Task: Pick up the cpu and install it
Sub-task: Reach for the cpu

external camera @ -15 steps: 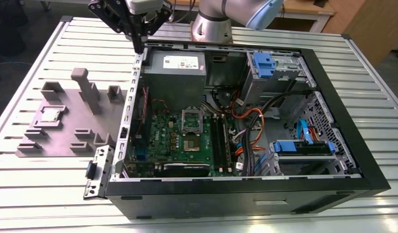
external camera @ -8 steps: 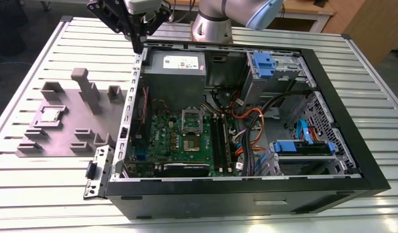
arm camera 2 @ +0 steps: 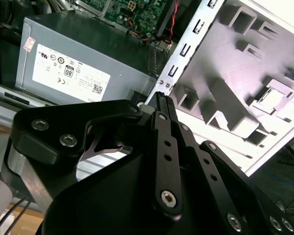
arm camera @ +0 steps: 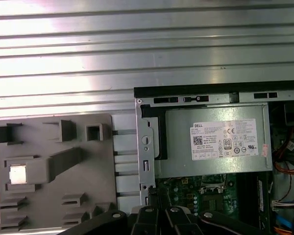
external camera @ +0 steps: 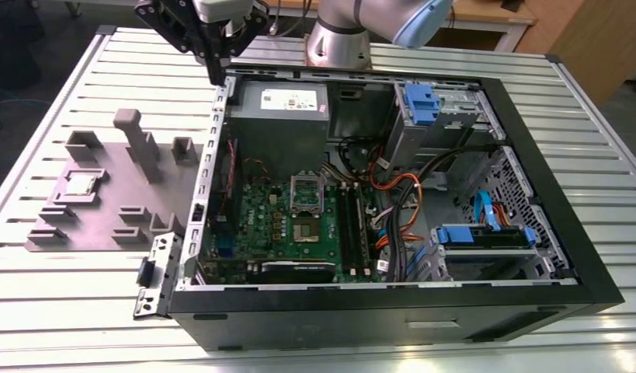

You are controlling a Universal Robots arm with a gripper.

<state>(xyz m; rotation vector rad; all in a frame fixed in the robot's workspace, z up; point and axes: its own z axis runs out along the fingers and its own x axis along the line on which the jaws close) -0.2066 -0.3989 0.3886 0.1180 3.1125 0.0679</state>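
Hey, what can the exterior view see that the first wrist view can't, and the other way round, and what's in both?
The exterior view adds the arm's base, the blue drive bays and the case's front end. The first wrist view adds little, mainly the case's rear rim from above, with the table beyond it. Both share the cpu sitting in the grey holder tray, the power supply, part of the motherboard, and the gripper, apart from the cpu.
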